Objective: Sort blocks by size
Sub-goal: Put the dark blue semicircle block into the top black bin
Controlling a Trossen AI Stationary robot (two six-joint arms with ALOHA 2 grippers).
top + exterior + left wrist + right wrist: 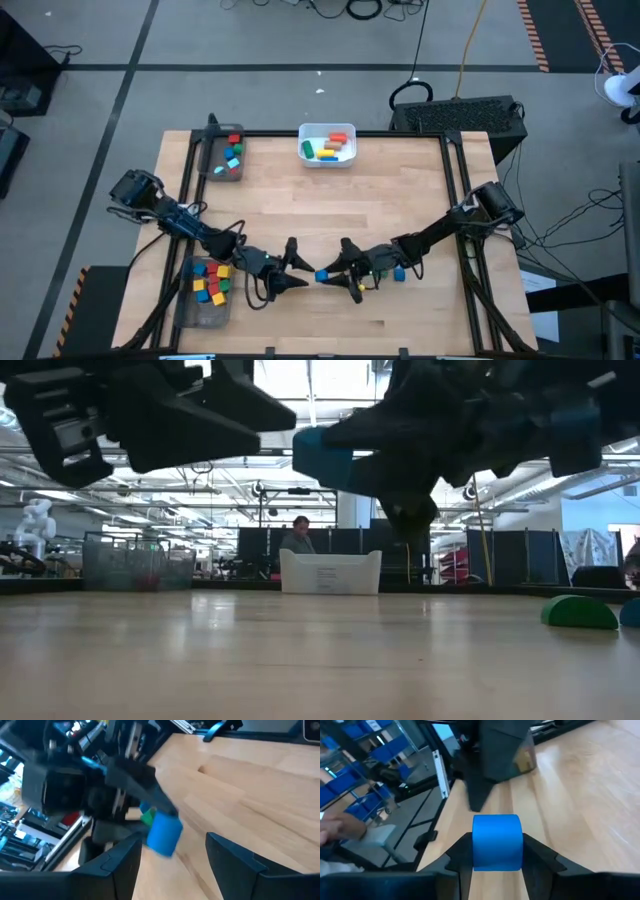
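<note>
A: Any writing we can read? We find none; the white bin (327,152) has a label too small to make out.

B: Right hand (327,275) is clamped on a blue block (497,841), lifted above the surface (330,215), near centre. Left hand (296,267) faces it just left, fingers apart, holding nothing.

A: Counts: we see two trays, far-left tray (220,170) and near-left tray (202,310), both with blocks; too small to count.

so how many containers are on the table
3: a white bin at the far edge in the middle, a clear tray at the far left corner, and another clear tray at the near left edge. All hold blocks.
</note>
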